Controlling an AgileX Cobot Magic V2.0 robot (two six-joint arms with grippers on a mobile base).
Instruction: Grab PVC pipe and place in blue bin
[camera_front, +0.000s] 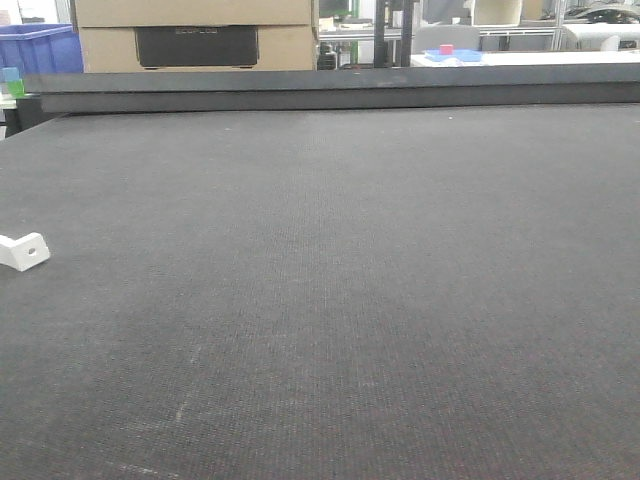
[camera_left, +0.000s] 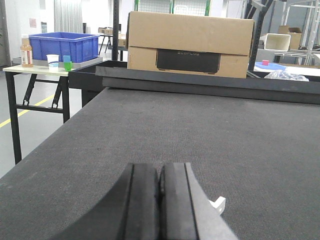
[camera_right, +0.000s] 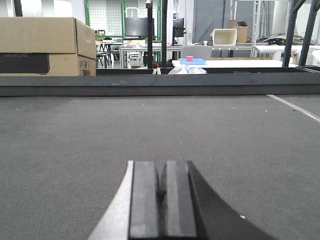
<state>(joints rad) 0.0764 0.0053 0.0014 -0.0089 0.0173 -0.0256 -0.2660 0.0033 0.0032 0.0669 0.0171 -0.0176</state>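
Dark desk (camera_front: 350, 300) bears the pipe (camera_front: 22, 251), untouched; left tool (camera_left: 160, 175) and right tool (camera_right: 162, 172) sit clenched, empty, since no grasp has begun.

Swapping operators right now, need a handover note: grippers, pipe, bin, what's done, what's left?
Left gripper: fingers shut, empty.
Right gripper: fingers shut, empty.
PVC pipe: loose on the dark table mat, at the far left edge of the front view, untouched.
Blue bin: on the side table beyond the mat's far left corner.
Done: nothing.
Left: open fingers, grasp pipe, carry it to the bin, release.
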